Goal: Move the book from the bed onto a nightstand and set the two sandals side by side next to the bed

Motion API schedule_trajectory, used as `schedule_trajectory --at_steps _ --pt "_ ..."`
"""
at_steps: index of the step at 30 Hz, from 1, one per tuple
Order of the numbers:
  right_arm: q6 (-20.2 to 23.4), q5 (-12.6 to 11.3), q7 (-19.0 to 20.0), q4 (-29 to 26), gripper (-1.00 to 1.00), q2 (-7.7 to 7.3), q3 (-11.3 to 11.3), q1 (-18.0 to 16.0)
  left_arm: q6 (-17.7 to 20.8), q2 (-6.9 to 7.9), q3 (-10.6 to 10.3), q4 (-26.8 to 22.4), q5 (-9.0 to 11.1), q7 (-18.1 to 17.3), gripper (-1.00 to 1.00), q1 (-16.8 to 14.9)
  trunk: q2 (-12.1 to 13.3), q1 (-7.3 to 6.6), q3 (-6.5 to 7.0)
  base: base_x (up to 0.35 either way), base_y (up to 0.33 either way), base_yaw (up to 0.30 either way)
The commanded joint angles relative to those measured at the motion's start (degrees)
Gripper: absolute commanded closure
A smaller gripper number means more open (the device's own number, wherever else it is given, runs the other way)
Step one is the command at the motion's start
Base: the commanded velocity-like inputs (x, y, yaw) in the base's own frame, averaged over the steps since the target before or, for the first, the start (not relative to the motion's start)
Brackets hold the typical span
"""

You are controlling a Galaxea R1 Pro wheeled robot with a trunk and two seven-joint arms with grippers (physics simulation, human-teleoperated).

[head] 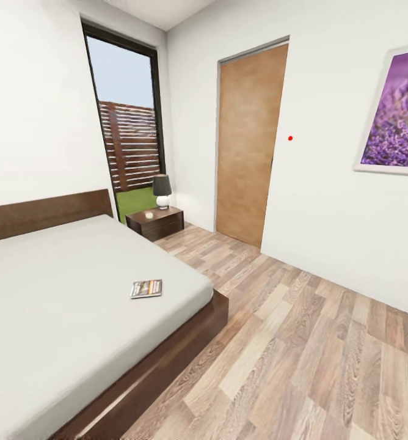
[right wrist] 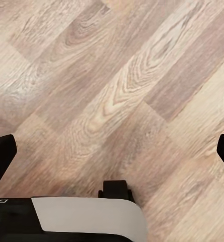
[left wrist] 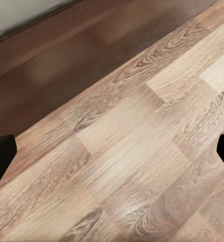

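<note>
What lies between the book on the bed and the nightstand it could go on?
Nothing visible: bare white mattress runs from the book on the bed toward the nightstand. A lamp and a small pale object occupy part of its top.

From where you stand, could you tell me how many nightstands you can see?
1. The nightstand stands beside the bed near the window, carrying a lamp. Another may be hidden on the bed's far side.

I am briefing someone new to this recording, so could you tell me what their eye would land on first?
Probably the bed, its white mattress spreading across the head view's left, with the book lying flat near its right edge. Next, the purple flower picture on the right wall, then the nightstand with a dark-shaded lamp by the window.
</note>
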Motion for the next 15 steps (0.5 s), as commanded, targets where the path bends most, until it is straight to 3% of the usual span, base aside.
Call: schedule_trajectory --at_steps 1,15 --pt "-0.18 -0.01 -0.07 0.02 -1.0 0.0 -0.06 -0.02 -0.15 -0.03 0.04 0.04 0.45 -0.06 -1.0 -0.04 -0.03 0.0 -0.06 0.0 0.0 0.29" --pt "-0.18 -0.02 -0.07 0.02 -1.0 0.03 -0.04 -0.02 -0.15 -0.03 0.05 0.04 0.44 -0.06 -1.0 -0.04 -0.03 0.0 -0.06 0.0 0.0 0.29"
